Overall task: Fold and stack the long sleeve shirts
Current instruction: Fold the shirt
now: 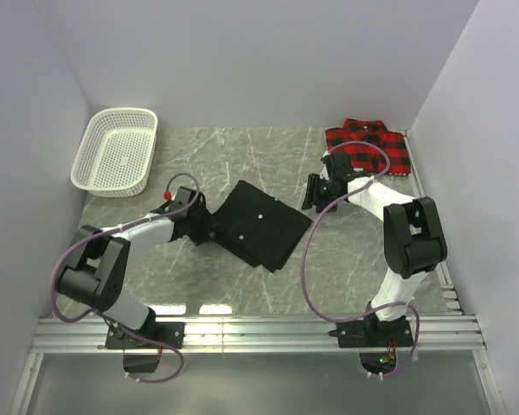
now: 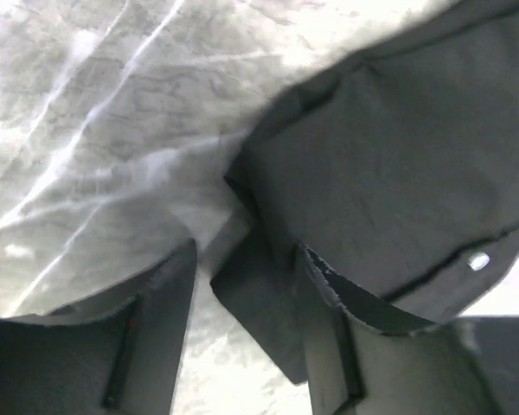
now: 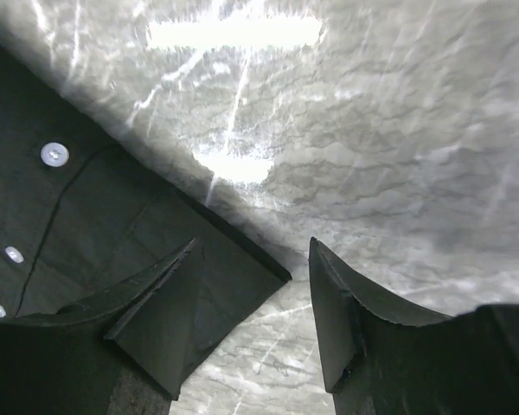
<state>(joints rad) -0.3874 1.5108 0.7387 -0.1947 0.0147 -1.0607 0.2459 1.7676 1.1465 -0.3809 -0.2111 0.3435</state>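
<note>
left tool (image 2: 245,252) agape astride black shirt (image 2: 389,173) corner (sleeves hidden)

left gripper (image 2: 246,259): jaws apart, low, pointing right | right gripper (image 3: 253,246): jaws apart, low, pointing left

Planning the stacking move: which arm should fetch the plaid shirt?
Probably right: the right hand, open, sits near the red-and-black plaid shirt, while the left hand lies beyond the black shirt.
</note>
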